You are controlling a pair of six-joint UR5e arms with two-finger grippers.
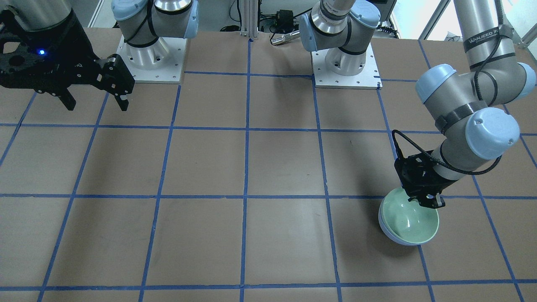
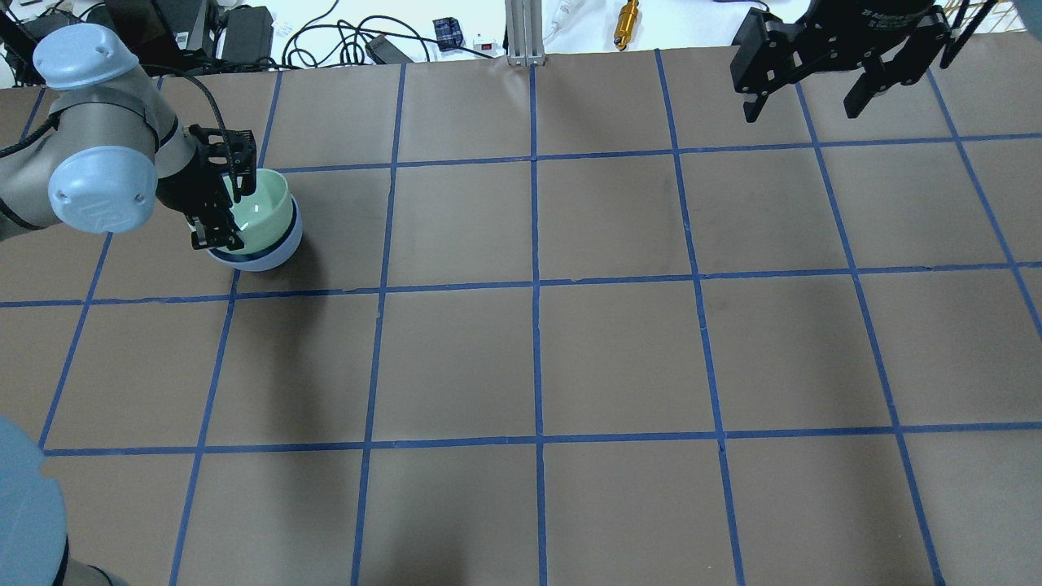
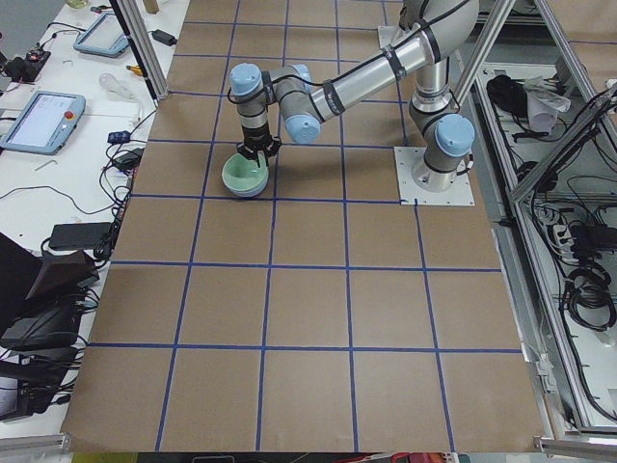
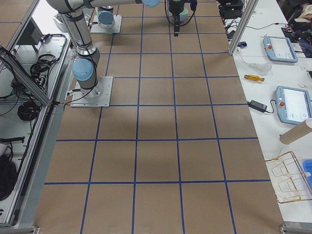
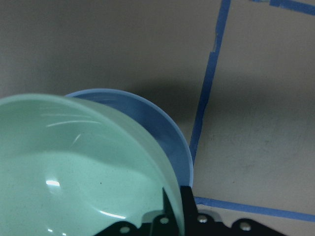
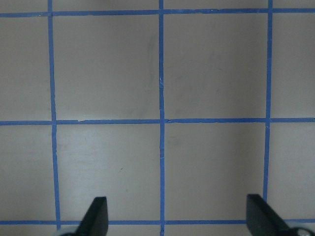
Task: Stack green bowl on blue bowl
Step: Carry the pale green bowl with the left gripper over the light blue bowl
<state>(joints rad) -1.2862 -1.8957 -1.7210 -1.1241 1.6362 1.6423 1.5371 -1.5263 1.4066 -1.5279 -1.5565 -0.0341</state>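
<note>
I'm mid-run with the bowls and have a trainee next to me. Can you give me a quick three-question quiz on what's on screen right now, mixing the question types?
1. True or false: the green bowl sits inside the blue bowl.
2. Pick one. The left gripper has its jaws: A) open, clear of both bowls; B) opening, letting go of the green bowl's rim; C) closed on the blue bowl's rim.
3. Fill in the blank: the right gripper hangs far from the bowls, holding nothing, with its jaws ____.

Key: 1 true; 2 B; 3 open.
</note>
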